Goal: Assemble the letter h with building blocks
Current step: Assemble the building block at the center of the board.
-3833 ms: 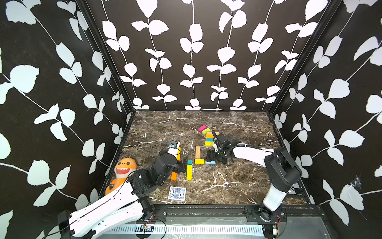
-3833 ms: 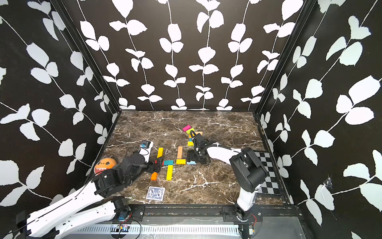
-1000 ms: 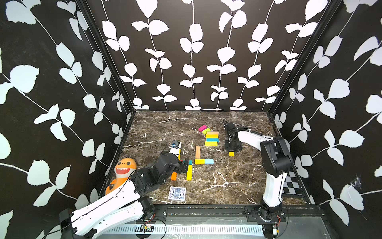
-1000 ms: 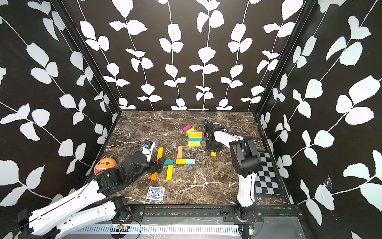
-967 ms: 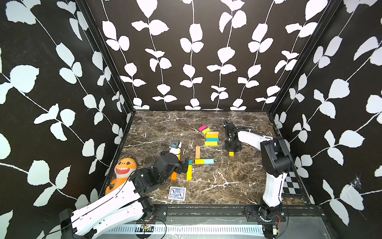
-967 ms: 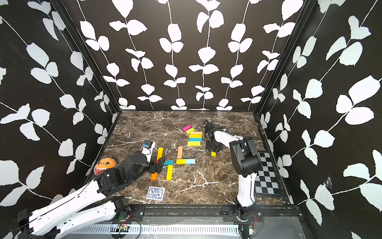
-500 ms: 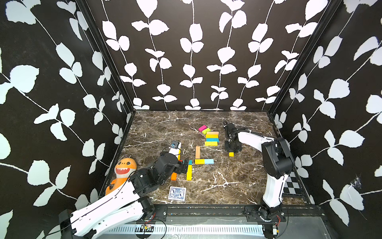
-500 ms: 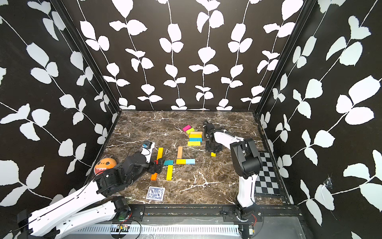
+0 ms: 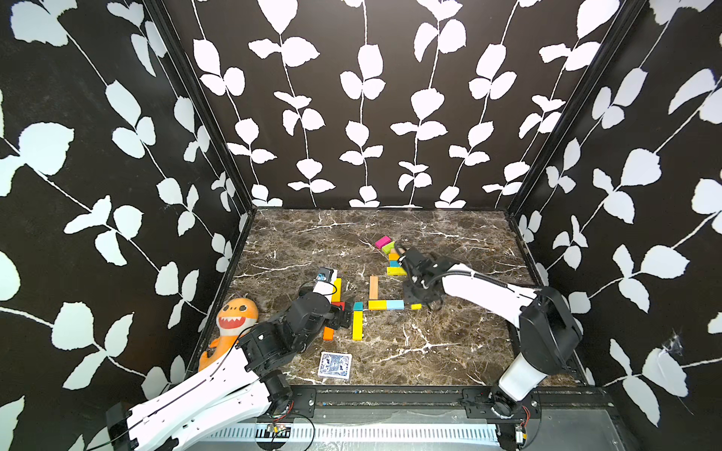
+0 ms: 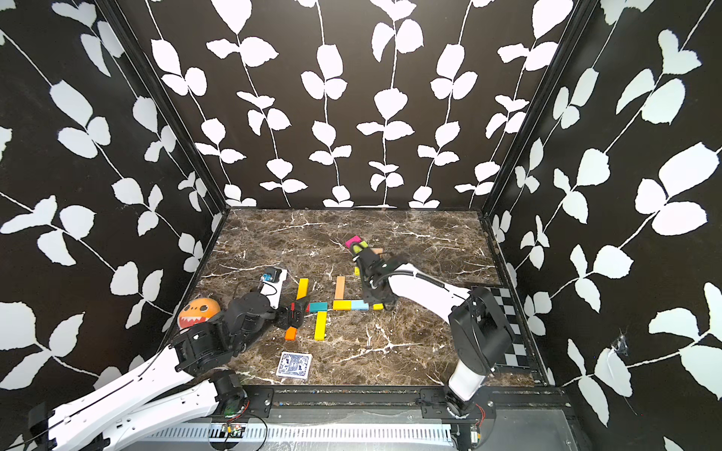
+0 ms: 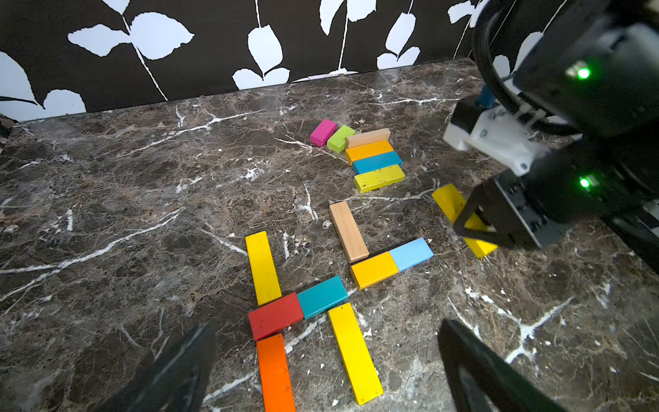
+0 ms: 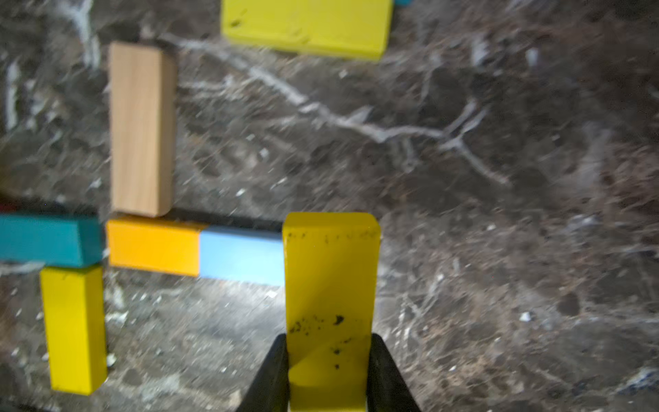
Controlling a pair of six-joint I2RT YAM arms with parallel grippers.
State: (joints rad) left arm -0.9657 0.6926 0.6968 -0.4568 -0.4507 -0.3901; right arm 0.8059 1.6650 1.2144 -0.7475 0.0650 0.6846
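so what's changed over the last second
The right gripper, shut on a yellow block, swung it from beside the spare stack toward the front, to the free end of the light blue block. The left gripper stayed open over the laid blocks; those, the card deck and the plush did not move.

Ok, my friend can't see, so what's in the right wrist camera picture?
The right gripper is shut on a yellow block, holding it at the end of a light blue block. That block lies in a row with an orange block and a teal block on the marble table, a tan block beside them.
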